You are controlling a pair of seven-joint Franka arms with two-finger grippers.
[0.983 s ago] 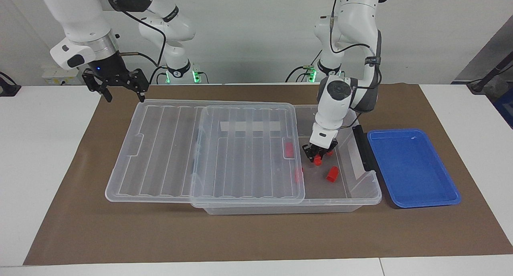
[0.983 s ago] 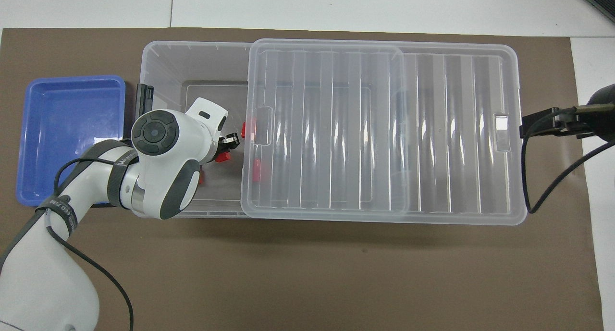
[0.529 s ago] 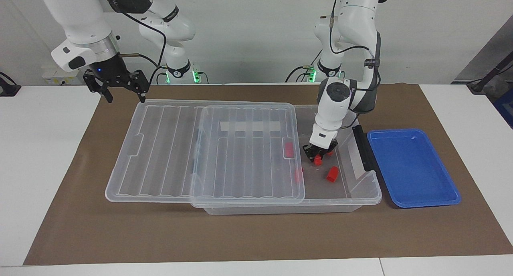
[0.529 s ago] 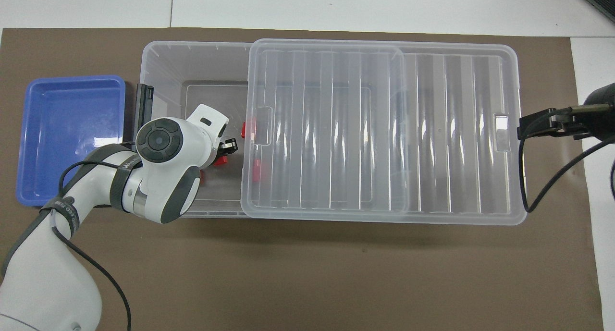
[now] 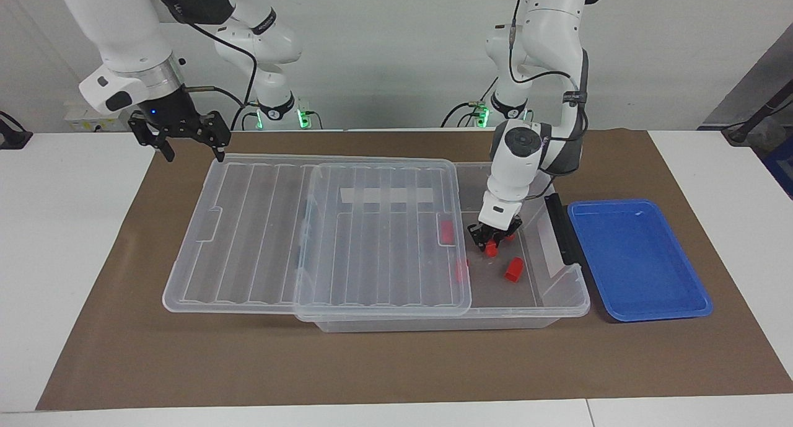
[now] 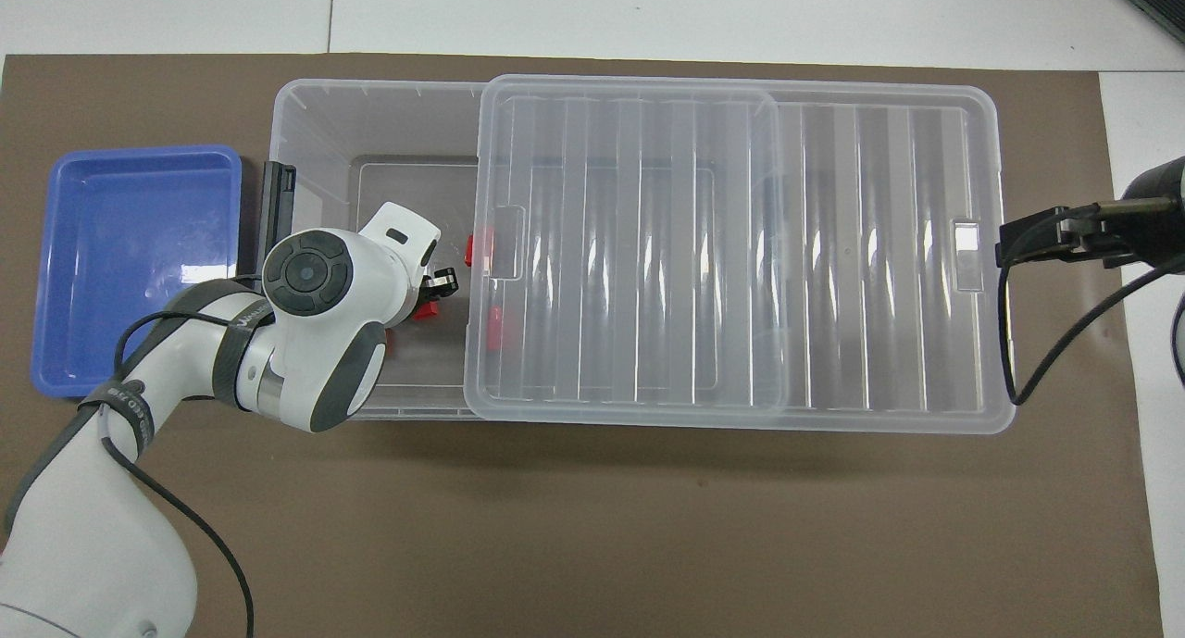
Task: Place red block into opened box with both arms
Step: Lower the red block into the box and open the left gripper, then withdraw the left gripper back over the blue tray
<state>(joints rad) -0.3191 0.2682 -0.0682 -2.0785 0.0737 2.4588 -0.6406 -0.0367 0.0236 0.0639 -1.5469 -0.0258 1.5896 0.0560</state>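
On the desk [image 5: 74,241], catalogued by position:

Mat [image 5: 396,365]: brown, covers the middle of the desk; carries the items below.

Box [image 5: 557,306]: clear bin, lengthwise along the mat, black handle [image 5: 560,228] on its end toward the left arm's end of the desk. Open at that end.

Lid [image 5: 310,235]: clear, ribbed, lies flat on the box, slid toward the right arm's end so that it overhangs there; white tape strip [image 5: 387,196] shows through it.

Tray [image 5: 638,259]: blue, shallow, just beside the box's handle end.

Red block [image 5: 491,248]: inside the box, in the uncovered part, between the left gripper's fingertips and low over the box floor; whether it rests on the floor cannot be told.

Other blocks: one [image 5: 513,269] on the box floor near the first, farther from the robots; two [image 5: 446,231] [image 5: 461,270] under the lid's edge, seen through it; part of one more [image 5: 510,236] beside the gripper.

Left gripper [image 5: 492,240]: reaches down into the open part of the box, fingers narrow about the red block; whether they grip it or have let go cannot be told.

Right gripper [image 5: 191,143]: fingers spread wide, holds nothing, hangs over the mat just off the middle of the lid's overhanging end.
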